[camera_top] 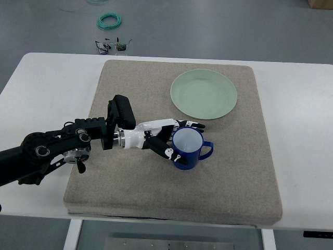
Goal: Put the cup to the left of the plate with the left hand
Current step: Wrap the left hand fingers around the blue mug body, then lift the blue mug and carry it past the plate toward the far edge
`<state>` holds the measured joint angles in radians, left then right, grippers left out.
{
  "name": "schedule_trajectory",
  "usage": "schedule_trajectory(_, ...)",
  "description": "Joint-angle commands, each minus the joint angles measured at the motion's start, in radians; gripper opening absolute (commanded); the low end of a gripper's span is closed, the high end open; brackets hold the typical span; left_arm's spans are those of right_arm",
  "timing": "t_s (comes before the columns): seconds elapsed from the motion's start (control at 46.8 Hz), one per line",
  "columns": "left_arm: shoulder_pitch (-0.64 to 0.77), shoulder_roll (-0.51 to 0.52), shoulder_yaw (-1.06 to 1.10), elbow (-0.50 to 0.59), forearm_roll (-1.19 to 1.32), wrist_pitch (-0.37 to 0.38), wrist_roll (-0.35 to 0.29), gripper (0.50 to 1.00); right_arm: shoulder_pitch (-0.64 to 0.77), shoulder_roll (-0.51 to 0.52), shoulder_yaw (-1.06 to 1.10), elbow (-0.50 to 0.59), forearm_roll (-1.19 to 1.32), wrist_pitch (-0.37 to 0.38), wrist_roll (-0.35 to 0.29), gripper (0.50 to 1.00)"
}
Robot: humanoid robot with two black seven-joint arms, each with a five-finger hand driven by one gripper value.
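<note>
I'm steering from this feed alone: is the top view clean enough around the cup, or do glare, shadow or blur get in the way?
Top view: even, soft light, no glare on the blue cup or green plate; sharp focus around the left hand; only faint shadows on the grey mat; the hand's fingers partly cover the cup's left side.

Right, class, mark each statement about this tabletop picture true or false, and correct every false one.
1. The left hand has its fingers around the blue cup. True.
2. The cup lies tipped on its side. False: it stands upright with its opening facing up.
3. The green plate rests on the grey mat. True.
4. The cup sits on the plate. False: it stands on the mat, nearer the camera than the plate and apart from it.
5. The cup's handle points toward the picture's right. True.
6. Food lies on the plate. False: nothing is on it.
</note>
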<state>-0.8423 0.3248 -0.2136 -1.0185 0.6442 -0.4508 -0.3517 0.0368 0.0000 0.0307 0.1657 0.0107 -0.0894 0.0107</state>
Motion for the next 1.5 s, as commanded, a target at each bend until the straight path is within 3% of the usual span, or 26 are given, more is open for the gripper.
schedule_trajectory(0.0, -0.001, -0.012, -0.001, 0.011, 0.0, 0.0, 0.0, 0.994, 0.0, 0.0, 0.0, 0.0, 0.0, -0.001, 0.0, 0.934)
schedule_trajectory(0.299, -0.004, -0.05, -0.007, 0.046, 0.0, 0.0, 0.0, 0.99, 0.0, 0.0, 0.0, 0.0, 0.0, -0.001, 0.0, 0.934)
schedule_trajectory(0.471, -0.004, -0.049, -0.006, 0.046, 0.0, 0.0, -0.001, 0.939, 0.0, 0.0, 0.0, 0.0, 0.0, -0.001, 0.0, 0.934)
schedule_trajectory(0.556, -0.006, -0.049, -0.001, 0.046, 0.002, 0.0, -0.001, 0.853, 0.0, 0.0, 0.0, 0.0, 0.0, -0.001, 0.0, 0.934)
schedule_trajectory(0.684, -0.009, -0.049, -0.001, 0.046, 0.002, 0.0, -0.001, 0.782, 0.0, 0.0, 0.0, 0.0, 0.0, -0.001, 0.0, 0.934)
schedule_trajectory(0.834, -0.012, -0.044, 0.0, 0.046, 0.002, 0.0, -0.001, 0.628, 0.0, 0.0, 0.0, 0.0, 0.0, 0.0, 0.0, 0.934)
schedule_trajectory(1.326, -0.011, -0.033, -0.084, 0.046, -0.017, 0.006, -0.001, 0.641, 0.0, 0.0, 0.0, 0.0, 0.0, 0.0, 0.0, 0.934)
schedule_trajectory(1.476, -0.011, -0.032, -0.128, 0.048, -0.017, 0.053, -0.001, 0.656, 0.0, 0.0, 0.0, 0.0, 0.0, 0.0, 0.0, 0.934)
